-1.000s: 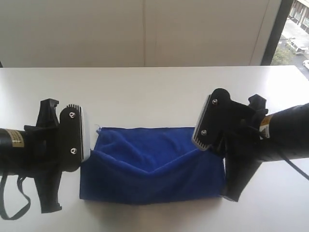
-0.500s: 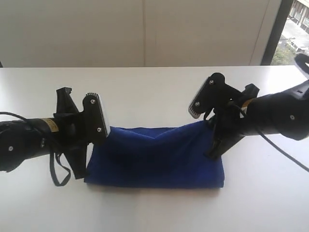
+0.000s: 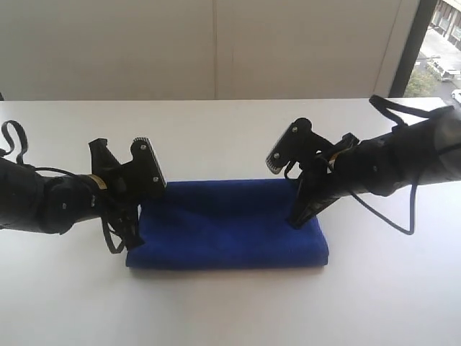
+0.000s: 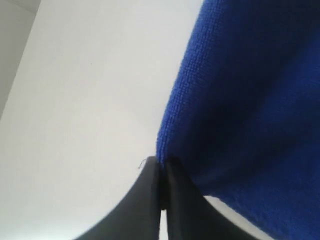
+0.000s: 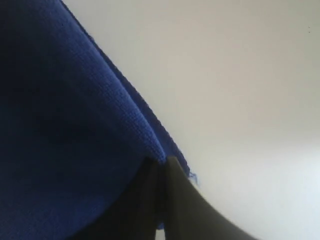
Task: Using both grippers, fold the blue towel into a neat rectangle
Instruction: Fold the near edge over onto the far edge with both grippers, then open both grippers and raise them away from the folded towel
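I see the blue towel (image 3: 229, 225) lying folded on the white table (image 3: 230, 137) as a wide, smooth, deep-blue rectangle. My left gripper (image 4: 162, 169) pinches a corner at its left end, fingers pressed together; my right gripper (image 5: 161, 164) pinches its right end likewise.

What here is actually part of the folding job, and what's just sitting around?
Part of the job: blue towel, lying folded; left claw, shut on one towel corner; right claw, shut on another corner.
Just around: white table underneath; window at the side; pale wall behind.
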Robot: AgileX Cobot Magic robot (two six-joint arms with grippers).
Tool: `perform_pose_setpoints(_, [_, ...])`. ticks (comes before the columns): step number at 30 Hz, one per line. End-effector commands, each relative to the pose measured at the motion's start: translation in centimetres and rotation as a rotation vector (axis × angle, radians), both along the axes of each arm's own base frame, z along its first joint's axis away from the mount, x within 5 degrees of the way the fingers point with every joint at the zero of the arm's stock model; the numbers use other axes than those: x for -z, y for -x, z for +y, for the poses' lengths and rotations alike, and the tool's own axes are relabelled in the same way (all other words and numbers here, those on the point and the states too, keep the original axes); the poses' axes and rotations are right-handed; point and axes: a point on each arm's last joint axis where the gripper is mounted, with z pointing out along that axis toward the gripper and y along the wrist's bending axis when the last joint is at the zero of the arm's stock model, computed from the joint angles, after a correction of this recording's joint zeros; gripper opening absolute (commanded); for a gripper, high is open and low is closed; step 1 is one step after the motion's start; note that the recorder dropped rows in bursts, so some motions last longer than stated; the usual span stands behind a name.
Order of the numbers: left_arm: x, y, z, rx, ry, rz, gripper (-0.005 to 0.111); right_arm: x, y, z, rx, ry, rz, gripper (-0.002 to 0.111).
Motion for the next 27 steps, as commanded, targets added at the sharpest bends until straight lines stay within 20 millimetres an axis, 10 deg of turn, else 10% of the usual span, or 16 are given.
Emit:
perform_pose_setpoints(1, [0.3,-0.4,0.0,-0.019,0.016,-0.019,0.0,0.6,-0.6,-0.2,0.008,-0.011,-0.03,0.0])
perform_pose_setpoints(6, [1.0,-0.6,0.0,-0.023,0.012,-0.026,0.016,0.6,-0.7,-0.2,0.013,-0.018,-0.038,0.002])
perform_pose_setpoints(13, [-0.9,-1.4,0.4,-0.08,0.028,-0.2,0.059,0.0,-0.8,-0.9,0.048,-0.037,-0.053,0.053])
perform_pose_setpoints(21, [-6.4,-0.6,2.1,-0.281,0.152,-0.294,0.053,-6.1,0.2,-1.1,0.084,-0.113,-0.2,0.055])
perform_pose_setpoints(27, [-11.3,4.0,1.5,-0.171,0.344,-0.012,0.001,-11.8,3.5,-1.8,0.226,-0.261,-0.186,0.026])
